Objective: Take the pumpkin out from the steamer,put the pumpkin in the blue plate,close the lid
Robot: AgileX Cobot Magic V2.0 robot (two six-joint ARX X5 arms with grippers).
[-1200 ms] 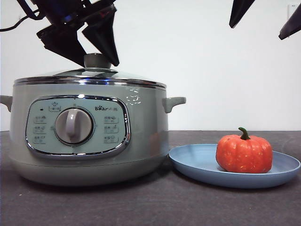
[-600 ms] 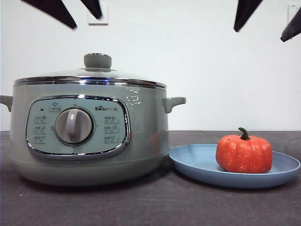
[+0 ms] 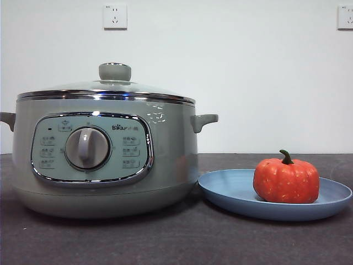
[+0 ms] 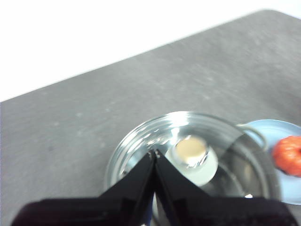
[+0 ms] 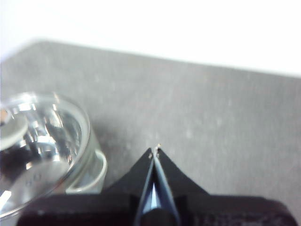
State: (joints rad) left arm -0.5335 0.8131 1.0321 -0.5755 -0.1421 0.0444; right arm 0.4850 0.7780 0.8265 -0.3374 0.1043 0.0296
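The sage-green steamer [image 3: 105, 160] stands at the left in the front view with the glass lid [image 3: 110, 88] closed on it, knob [image 3: 115, 71] on top. The orange pumpkin [image 3: 286, 180] sits upright on the blue plate [image 3: 231, 190] to the steamer's right. Neither gripper shows in the front view. In the left wrist view my left gripper [image 4: 154, 153] is shut and empty, high above the lid [image 4: 188, 150], with the pumpkin [image 4: 288, 155] at the edge. In the right wrist view my right gripper [image 5: 154, 150] is shut and empty above bare table beside the lid [image 5: 42, 141].
The dark grey table [image 3: 176, 243] runs in front of the steamer and plate. A white wall with two power sockets [image 3: 115, 16] stands behind. The steamer's side handle [image 3: 204, 120] sticks out toward the plate.
Both arms have risen out of the front view: the one near the lid knob lifted away, then the two black tips at the top right left too. Lid, pumpkin and plate have not moved.
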